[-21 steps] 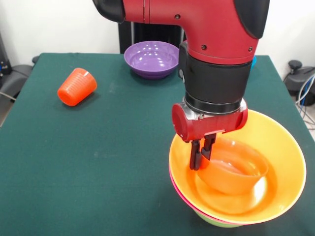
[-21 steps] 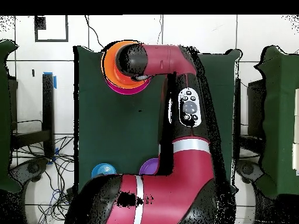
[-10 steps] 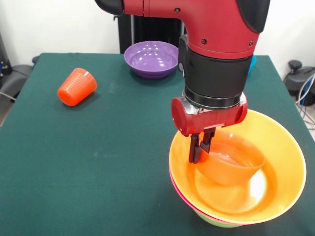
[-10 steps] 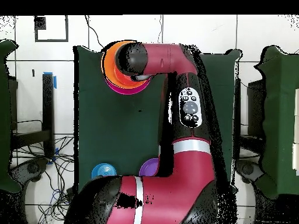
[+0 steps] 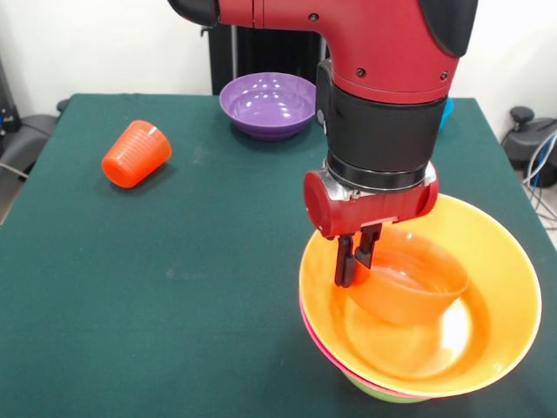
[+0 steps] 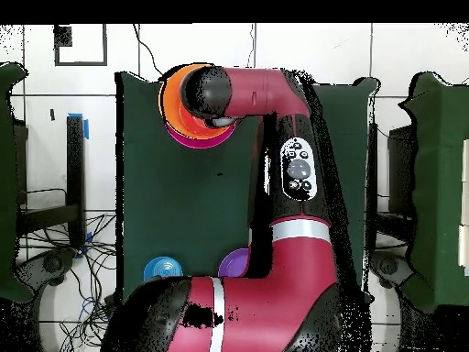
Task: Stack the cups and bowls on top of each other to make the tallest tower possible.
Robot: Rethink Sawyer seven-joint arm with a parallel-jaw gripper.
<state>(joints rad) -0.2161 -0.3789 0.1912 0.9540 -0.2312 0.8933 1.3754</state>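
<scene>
The tower (image 5: 418, 366) stands at about 5 o'clock on the green table (image 5: 174, 287) in the front view: a green bowl (image 5: 370, 390) shows at the bottom, a thin pink rim (image 5: 318, 344) comes above it, and the large orange bowl (image 5: 500, 287) sits on top and hides the rest. Inside this large bowl there is the small orange bowl (image 5: 409, 287), tilted, with its low side toward 3 o'clock. The gripper (image 5: 355, 259) comes down from the red and black arm (image 5: 383, 104), and its two dark fingers (image 5: 345, 266) are pinching the rim of the small orange bowl at the bowl's 9 o'clock side, one finger on each side of the wall. I cannot tell if the small bowl touches the floor of the large one.

The cup (image 5: 136, 153), orange-red and ribbed, lies on its side at about 10 o'clock on the table, well apart from the tower. The purple bowl (image 5: 267, 104) stands upright at 12 o'clock, near the far edge.

In the overhead view the arm covers most of the tower; only an orange and pink edge shows at about 11 o'clock. A small blue bowl (image 6: 162, 270) is at about 7 o'clock, near the robot's base.
</scene>
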